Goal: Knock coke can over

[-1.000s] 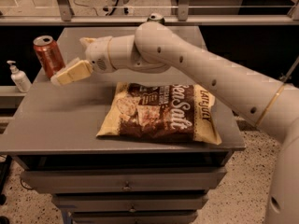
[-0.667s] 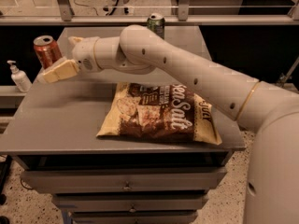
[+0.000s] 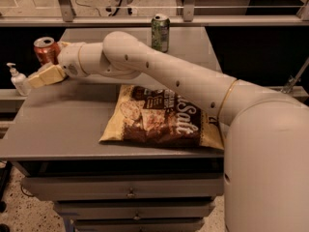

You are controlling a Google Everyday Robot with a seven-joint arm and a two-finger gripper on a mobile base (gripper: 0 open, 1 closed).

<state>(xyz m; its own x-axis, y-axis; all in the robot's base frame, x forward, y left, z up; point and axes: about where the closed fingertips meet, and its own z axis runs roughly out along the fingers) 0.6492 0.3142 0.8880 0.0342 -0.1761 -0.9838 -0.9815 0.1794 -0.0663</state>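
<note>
The gripper [image 3: 44, 76] is hovering at the table's [image 3: 58, 124] nine-o'clock edge; it is wide apart. Sitting around it: one pump bottle [image 3: 18, 79] at nine o'clock, one upright coke can [image 3: 47, 50] at twelve, one snack bag [image 3: 164, 122] at four, one green can [image 3: 160, 32] at two.

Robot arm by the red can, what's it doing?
The robot's arm reaches across the grey table toward its far left corner. Its gripper sits just in front of the coke can, which stands upright, so it is not knocked over yet. A chip bag lies flat mid-table, and a green can stands at the back. A pump bottle stands beyond the left edge.
</note>
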